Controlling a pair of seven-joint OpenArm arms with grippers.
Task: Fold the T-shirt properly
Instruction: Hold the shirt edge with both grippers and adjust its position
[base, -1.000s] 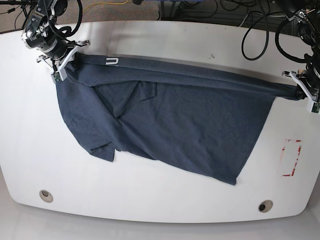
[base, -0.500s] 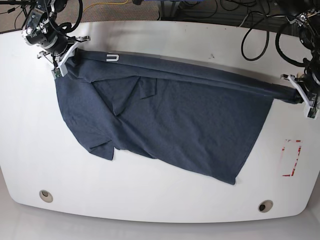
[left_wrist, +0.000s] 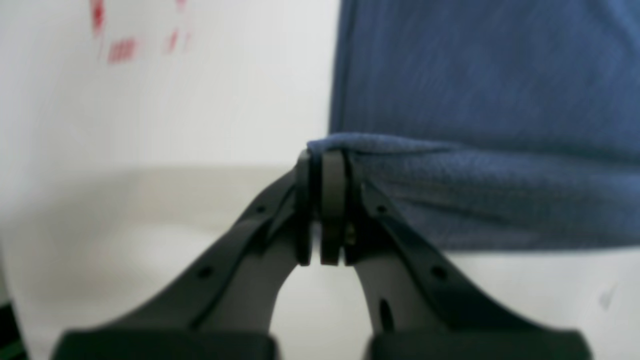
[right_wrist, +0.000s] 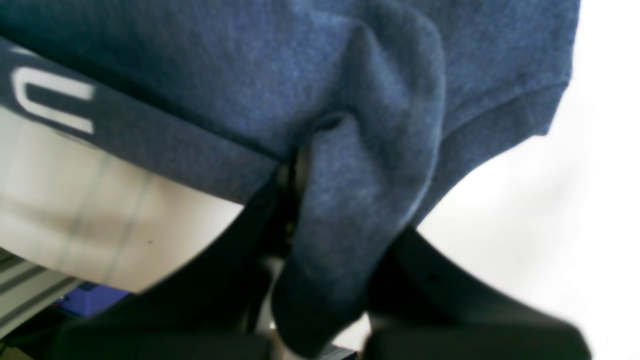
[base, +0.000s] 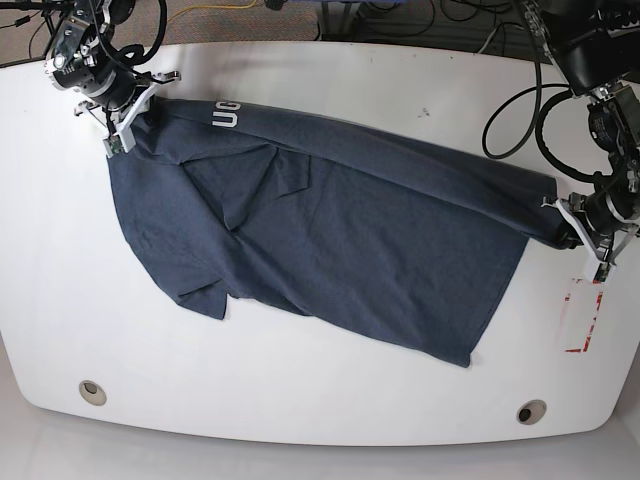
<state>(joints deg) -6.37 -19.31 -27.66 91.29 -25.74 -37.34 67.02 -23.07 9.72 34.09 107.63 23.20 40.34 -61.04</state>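
I hold the T-shirt (base: 340, 250), limp and light, draped across the tabletop (base: 300, 400); left pincer (left_wrist: 320, 165) and right pincer (base: 122, 118) pinch its far edge (best gripped at corners).

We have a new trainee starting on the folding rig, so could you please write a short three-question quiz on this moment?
1. True or false: both tools are shut on the T-shirt.
2. Which tool grips the end nearest the white lettering? A) left tool B) right tool C) neither
3. Fill in: the red-marked patch on the white table lies beside the ____ tool.

Key: 1 true; 2 B; 3 left.
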